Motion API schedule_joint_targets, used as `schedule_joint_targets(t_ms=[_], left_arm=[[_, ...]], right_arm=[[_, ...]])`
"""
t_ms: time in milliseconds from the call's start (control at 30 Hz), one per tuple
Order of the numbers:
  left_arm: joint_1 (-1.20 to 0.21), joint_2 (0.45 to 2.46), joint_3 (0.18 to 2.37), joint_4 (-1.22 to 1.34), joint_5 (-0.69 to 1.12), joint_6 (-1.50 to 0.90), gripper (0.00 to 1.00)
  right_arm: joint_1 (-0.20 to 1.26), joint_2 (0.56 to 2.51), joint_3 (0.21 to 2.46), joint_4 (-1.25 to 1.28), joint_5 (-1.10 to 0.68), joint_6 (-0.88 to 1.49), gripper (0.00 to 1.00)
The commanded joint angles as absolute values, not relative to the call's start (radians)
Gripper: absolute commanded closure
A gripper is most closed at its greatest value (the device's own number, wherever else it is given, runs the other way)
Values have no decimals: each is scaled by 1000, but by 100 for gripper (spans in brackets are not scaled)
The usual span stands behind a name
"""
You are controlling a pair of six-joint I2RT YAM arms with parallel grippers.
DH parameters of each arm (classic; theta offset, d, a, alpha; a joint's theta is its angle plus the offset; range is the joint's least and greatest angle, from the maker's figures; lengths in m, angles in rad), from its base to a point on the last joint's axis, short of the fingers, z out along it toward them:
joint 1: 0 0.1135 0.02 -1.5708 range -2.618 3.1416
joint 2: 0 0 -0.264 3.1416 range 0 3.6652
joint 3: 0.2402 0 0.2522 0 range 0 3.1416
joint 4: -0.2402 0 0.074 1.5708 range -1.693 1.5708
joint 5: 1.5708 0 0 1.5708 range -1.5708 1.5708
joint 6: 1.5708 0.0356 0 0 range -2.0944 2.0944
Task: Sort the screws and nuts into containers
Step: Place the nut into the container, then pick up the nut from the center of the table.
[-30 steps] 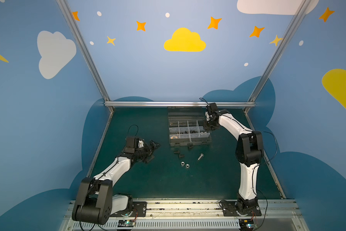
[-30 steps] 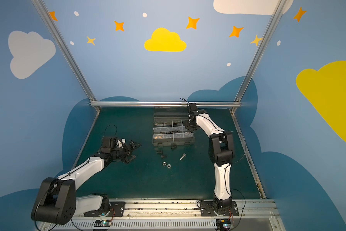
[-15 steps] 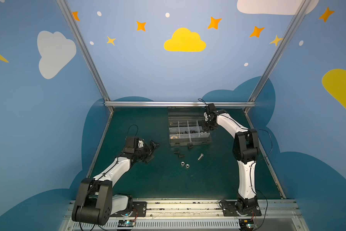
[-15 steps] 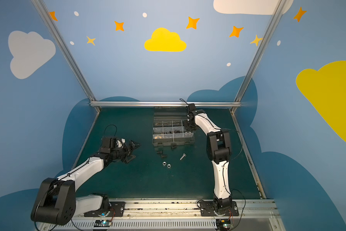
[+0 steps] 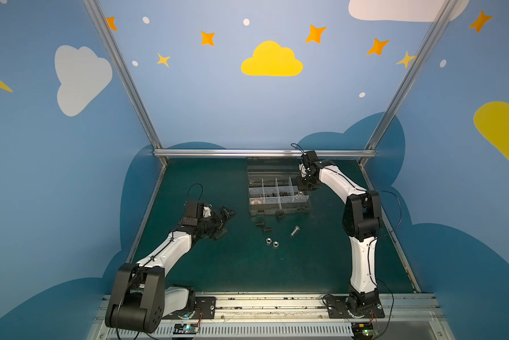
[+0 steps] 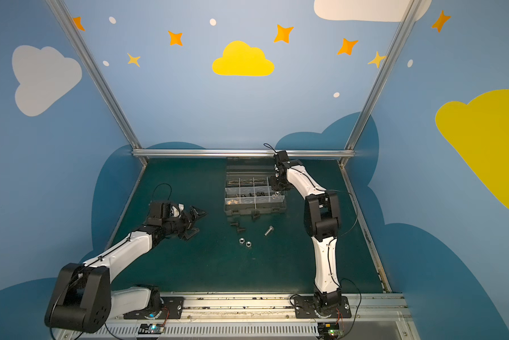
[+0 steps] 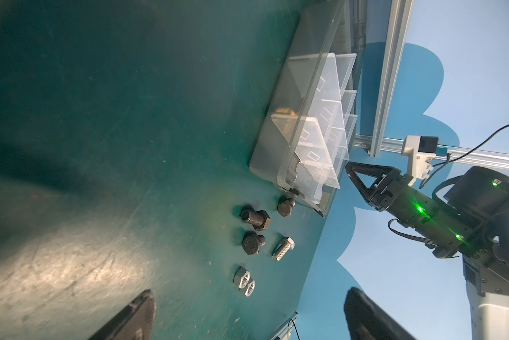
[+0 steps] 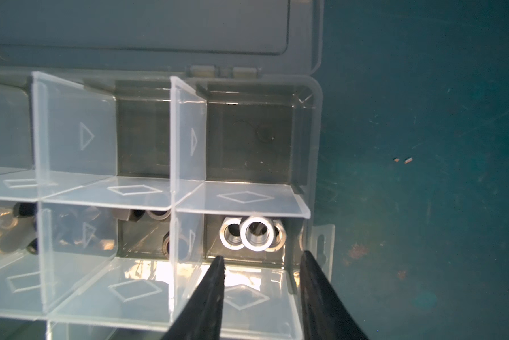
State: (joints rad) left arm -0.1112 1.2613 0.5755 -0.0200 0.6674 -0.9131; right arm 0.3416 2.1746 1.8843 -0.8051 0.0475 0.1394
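Taking 12 o'clock as the back wall, the right gripper point(image 8: 262, 256) hangs over the 3 o'clock end of the organiser box point(image 5: 276, 208), jaws parted with nothing between them. Just below its tips, silver nuts point(image 8: 251, 234) lie in the end compartment point(image 8: 213, 238) of the middle row; I'd judge this a drop-off, like with like. The left gripper point(image 5: 224, 222) waits wide open, empty. Two loose nuts point(image 7: 244, 279), three black screws point(image 7: 254, 219) and a silver screw point(image 7: 283, 248) lie on the desk point(image 5: 218, 265), around 7 o'clock from the right gripper.
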Motion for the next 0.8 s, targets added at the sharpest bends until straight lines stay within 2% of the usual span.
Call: schedule_joint_targets(t_ms=[0, 500, 767], left_arm=[[-107, 1252, 577, -30, 661, -901, 0], [-99, 1261, 572, -18, 671, -899, 0], [-99, 1284, 575, 2, 680, -905, 0]], right_arm=[[370, 2034, 1844, -820, -18, 100, 58], [587, 1632, 1365, -734, -157, 102, 51], [733, 1611, 1180, -647, -112, 233, 49]])
